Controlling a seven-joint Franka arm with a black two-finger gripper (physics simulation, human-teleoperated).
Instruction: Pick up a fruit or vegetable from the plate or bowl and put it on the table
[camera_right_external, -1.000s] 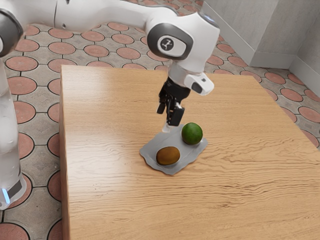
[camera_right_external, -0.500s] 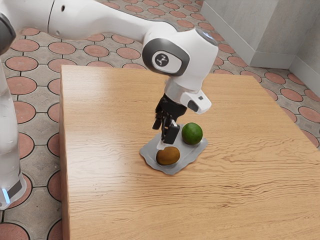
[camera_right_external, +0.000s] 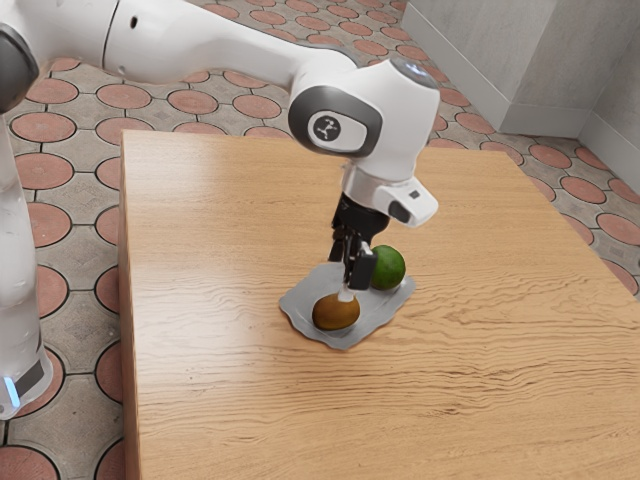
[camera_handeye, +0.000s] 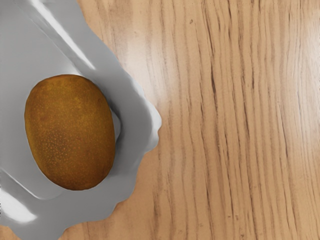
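Round-tiled floor (camera_right_external: 42, 170) beyond, pale wood table (camera_right_external: 500, 370) below, and here comes the change: over the last half second my gripper (camera_right_external: 346, 292) has swung towards the exterior view's right, and now partly covers the green fruit (camera_right_external: 391, 268). Below it lies the brown fruit (camera_right_external: 336, 313), on the plate (camera_right_external: 299, 304), exactly where it was! My tip overlaps its upper edge in the exterior view; contact, I can't call. And my fingers? Whether they stand open or closed, I cannot tell.

So no pick yet, folks: both fruits sit on the plate, and I judge we're lining up on the brown one. Next, I'd want to centre over it, straddle its sides and squeeze gently; come in off-centre and that smooth skin could roll away, or I could clip the plate's wavy rim.

The count: two fruits, one brown, one green; one plate, one table, one gripper.
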